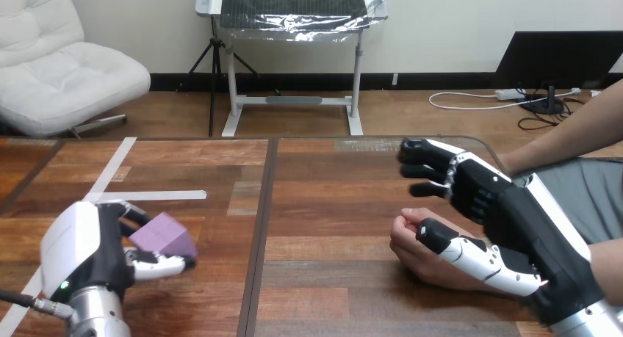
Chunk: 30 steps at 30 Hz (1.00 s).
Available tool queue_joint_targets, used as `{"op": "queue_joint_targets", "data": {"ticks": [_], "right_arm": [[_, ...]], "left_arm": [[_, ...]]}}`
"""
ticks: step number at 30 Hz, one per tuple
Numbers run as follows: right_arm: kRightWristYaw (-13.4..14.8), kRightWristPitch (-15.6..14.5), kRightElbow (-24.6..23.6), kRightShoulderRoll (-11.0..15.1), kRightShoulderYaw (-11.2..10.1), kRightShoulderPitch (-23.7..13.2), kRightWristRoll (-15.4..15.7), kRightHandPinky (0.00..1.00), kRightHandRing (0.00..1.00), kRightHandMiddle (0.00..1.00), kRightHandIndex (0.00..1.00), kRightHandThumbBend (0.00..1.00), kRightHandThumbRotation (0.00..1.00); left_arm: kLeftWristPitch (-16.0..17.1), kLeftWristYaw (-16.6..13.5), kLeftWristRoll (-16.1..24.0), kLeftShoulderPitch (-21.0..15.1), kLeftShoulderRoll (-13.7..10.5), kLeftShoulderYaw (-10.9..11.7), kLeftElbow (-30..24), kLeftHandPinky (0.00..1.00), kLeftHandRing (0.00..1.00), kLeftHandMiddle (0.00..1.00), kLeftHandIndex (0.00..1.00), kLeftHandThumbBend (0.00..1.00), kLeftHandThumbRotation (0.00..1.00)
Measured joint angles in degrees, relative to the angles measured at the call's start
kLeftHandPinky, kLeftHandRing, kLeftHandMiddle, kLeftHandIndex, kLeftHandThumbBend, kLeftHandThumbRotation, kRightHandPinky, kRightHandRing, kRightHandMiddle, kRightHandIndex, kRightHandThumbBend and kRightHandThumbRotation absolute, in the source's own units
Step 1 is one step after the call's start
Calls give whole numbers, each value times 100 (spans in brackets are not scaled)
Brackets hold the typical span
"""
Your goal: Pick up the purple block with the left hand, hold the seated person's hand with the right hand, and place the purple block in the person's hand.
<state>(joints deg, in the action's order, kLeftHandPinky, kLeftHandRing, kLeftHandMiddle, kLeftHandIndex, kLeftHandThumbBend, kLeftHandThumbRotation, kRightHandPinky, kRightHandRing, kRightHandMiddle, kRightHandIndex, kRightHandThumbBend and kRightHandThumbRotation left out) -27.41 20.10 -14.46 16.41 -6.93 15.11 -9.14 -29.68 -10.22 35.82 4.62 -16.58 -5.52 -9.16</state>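
L hand [88, 252] at lower-left of head view, low over the table [323, 197], back shell facing cam, silver forearm [94, 316] coming up from bottom edge. Fingers + thumb curled round the purple block [163, 236]: thumb under/in front of block's lower edge, other fingers wrapped behind its top-left side. Block sits tilted in that grip, one corner pointing up, lighter top face toward cam. Can't tell if block's underside touches the tabletop or is just off it. White tape strips [150, 196] on the wood just beyond L hand, one running horiz., one diagonal toward the far edge. R hand [499, 205] at right side, arm entering from bottom-right corner, palm turned toward view's left. Its fingers [422, 161] reach out leftward, only lightly bent, spread a bit, up above the person's hand [411, 245] and apart from it. R thumb [470, 252] is stretched out across the near side of the person's wrist as seen in head view; touching or held over it, can't tell. So R hand is open at the person's hand, not closed on it. Person's hand rests on table right of centre seam, fingers loosely curled inward, holding nothing. Block and person's hand well apart, w/ the dark centre seam [263, 227] of the table between them.
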Motion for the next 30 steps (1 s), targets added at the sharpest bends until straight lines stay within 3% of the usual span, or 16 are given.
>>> {"op": "queue_joint_targets", "data": {"ticks": [12, 30], "right_arm": [[50, 19, 445, 419, -195, -160, 375, 85, 89, 90, 88, 79, 51], [142, 25, 980, 1156, -393, -355, 1135, 77, 89, 93, 93, 86, 58]], "left_arm": [[2, 100, -41, 380, 278, -5, -947, 18, 25, 34, 44, 71, 0], [25, 434, -566, 961, 629, 41, -2323, 22, 29, 36, 42, 69, 0]]}}
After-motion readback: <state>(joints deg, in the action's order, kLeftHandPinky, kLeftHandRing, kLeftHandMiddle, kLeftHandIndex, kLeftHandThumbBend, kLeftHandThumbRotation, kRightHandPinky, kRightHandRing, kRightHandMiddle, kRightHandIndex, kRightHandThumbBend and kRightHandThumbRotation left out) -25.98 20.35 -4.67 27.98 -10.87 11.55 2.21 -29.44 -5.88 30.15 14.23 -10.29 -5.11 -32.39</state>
